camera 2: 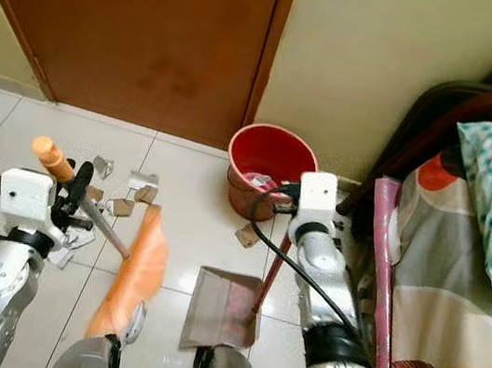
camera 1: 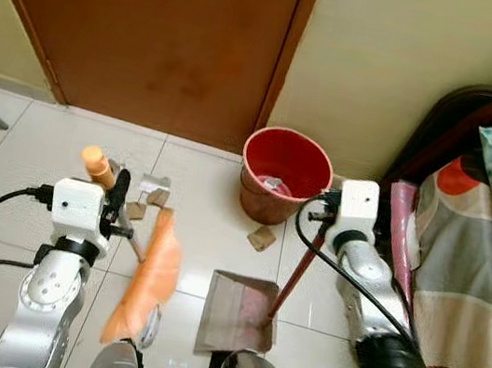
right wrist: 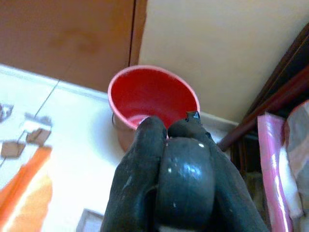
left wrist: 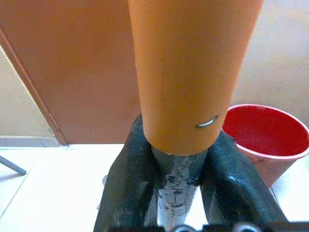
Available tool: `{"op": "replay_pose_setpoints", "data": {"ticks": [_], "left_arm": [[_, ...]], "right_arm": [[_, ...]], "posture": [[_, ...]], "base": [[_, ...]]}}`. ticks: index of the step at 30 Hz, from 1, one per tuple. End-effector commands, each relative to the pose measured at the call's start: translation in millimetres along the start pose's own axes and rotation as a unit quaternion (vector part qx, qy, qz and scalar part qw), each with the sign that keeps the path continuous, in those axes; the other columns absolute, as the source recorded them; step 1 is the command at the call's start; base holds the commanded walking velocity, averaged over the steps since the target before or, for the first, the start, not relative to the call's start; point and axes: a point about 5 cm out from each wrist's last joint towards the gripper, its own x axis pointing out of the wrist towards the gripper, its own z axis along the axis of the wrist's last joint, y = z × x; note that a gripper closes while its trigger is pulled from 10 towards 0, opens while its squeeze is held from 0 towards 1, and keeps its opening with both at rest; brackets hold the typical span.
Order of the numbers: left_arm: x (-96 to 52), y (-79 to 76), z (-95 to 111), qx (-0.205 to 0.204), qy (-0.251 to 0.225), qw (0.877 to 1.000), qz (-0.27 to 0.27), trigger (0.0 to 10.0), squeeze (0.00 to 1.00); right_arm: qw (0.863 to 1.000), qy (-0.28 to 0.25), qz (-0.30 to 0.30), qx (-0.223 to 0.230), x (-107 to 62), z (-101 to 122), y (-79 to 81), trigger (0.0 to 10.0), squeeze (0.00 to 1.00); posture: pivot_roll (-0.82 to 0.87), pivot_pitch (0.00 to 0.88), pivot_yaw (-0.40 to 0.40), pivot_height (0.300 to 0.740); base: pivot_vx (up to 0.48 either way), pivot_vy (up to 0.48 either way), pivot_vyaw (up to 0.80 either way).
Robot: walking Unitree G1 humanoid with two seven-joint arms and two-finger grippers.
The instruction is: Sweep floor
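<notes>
Left tool (camera 1: 113,202) clamped on the orange-handled broom (camera 1: 148,273), bristles on the tiled floor (camera 1: 16,146); right tool (camera 1: 325,209) clamped on the dustpan (camera 1: 238,313) handle, pan flat beside the bristles; cardboard scraps (camera 1: 261,238) near the red bucket (camera 1: 284,175); bed (camera 1: 476,279) at right.

No readable text, labels, brand names, numbers or signs appear in any of the views. The surfaces in sight carry no lettering that can be made out.
</notes>
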Motion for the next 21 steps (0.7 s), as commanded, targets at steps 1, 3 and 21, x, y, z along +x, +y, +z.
{"op": "replay_pose_setpoints", "data": {"ticks": [1, 3, 21], "left_arm": [[-7.1, -2.9, -23, 0.003, 0.060, 0.998, -0.003, 10.0, 0.00], [-6.6, -3.6, -24, 0.002, 0.060, 0.998, -0.004, 10.0, 0.00], [5.9, -5.8, -24, -0.001, 0.056, 0.998, -0.013, 10.0, 0.00]], "right_arm": [[0.995, 0.096, 0.011, -0.021, -15.0, -31, -5.2, 10.0, 0.00], [0.995, 0.100, 0.014, -0.022, -19.1, -32, -6.5, 10.0, 0.00], [0.990, 0.138, 0.003, -0.022, -62.5, -22, -43.1, 0.0, 0.00]], "posture": [[0.07, 0.216, -0.106, 0.740], [0.07, 0.215, -0.110, 0.740], [0.02, 0.197, -0.093, 0.740]], "base": [[0.000, 0.000, 0.00], [0.000, 0.000, 0.00], [0.000, 0.000, 0.00]]}}
